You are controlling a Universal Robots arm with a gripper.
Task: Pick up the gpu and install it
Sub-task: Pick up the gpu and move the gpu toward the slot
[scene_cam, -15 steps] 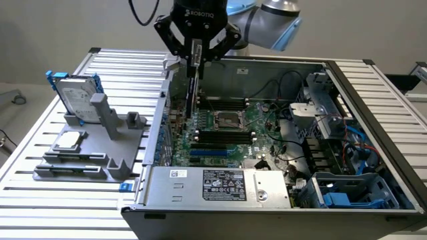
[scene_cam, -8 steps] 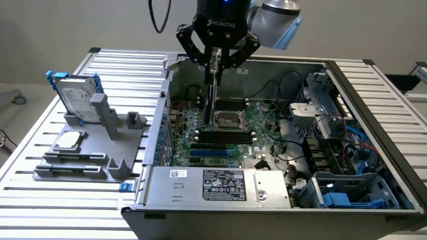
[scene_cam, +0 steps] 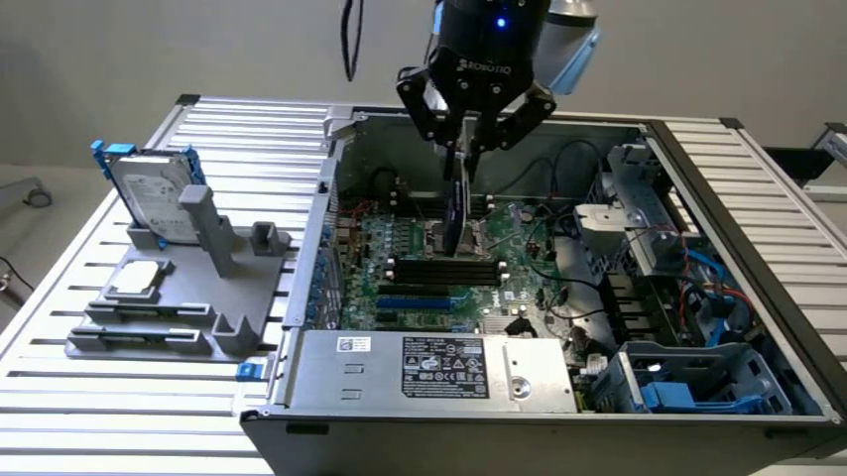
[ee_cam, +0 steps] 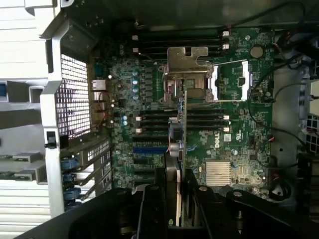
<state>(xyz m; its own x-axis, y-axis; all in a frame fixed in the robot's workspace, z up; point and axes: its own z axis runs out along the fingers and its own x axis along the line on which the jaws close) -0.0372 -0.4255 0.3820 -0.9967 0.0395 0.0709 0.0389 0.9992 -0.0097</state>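
Observation:
The gpu (scene_cam: 457, 213) hangs edge-on and upright inside the open computer case (scene_cam: 307, 268), above the green motherboard (scene_cam: 397, 248). My gripper (scene_cam: 466, 147) is shut on the card's upper edge. In the wrist view the gpu (ee_cam: 180, 129) runs as a thin strip away from my gripper (ee_cam: 177, 201), with its silver end bracket (ee_cam: 187, 59) at the far end, over the processor socket area. The card's lower edge is above the board, apart from it. A blue expansion slot (ee_cam: 149, 149) lies on the board beside the card.
A silver hard drive in a blue frame (scene_cam: 153, 188) stands on a grey fixture (scene_cam: 173, 307) at the exterior view's left. Black memory sticks (scene_cam: 450, 268), a power supply (scene_cam: 437, 369), cables (scene_cam: 582, 288) and blue drive bays (scene_cam: 701, 382) crowd the case.

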